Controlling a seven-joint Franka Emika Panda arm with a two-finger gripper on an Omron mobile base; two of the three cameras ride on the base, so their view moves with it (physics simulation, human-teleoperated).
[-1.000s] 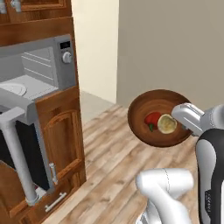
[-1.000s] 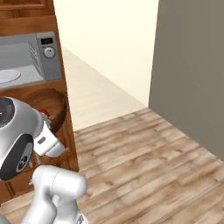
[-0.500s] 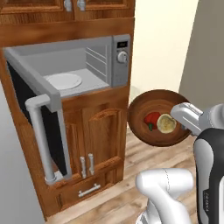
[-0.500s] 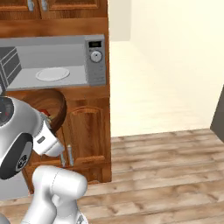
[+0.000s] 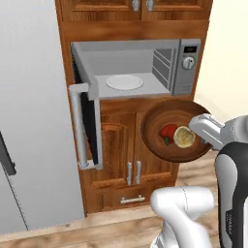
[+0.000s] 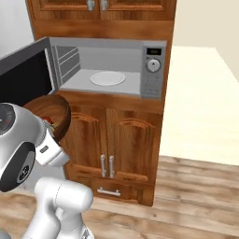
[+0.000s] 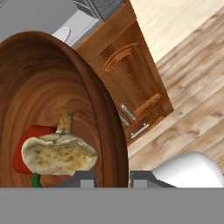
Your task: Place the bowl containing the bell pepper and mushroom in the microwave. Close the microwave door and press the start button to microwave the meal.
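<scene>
My gripper (image 7: 113,178) is shut on the rim of the dark reddish-brown bowl (image 5: 164,121), one finger inside and one outside. The bowl hangs tilted in the air, below and to the right of the microwave (image 5: 140,68) opening. In it lie the red bell pepper (image 5: 168,131) and the pale mushroom (image 5: 184,136), the mushroom (image 7: 57,153) partly covering the pepper (image 7: 22,153) in the hand view. The microwave door (image 5: 89,128) stands swung open to the left, bar handle (image 5: 76,126) forward. Inside is the white turntable plate (image 5: 124,81). My arm partly hides the bowl (image 6: 55,112) in the right base view.
A tall grey fridge (image 5: 34,121) with a dark handle (image 5: 6,157) stands left of the microwave column. Wooden cabinet doors (image 5: 123,145) and a drawer (image 5: 131,198) are below the microwave. The control panel (image 6: 152,70) is at its right. Wood floor (image 6: 186,186) lies to the right.
The whole scene has shifted as the base moved: the microwave column now sits straight ahead. The bowl stays in my gripper in the same pose.
</scene>
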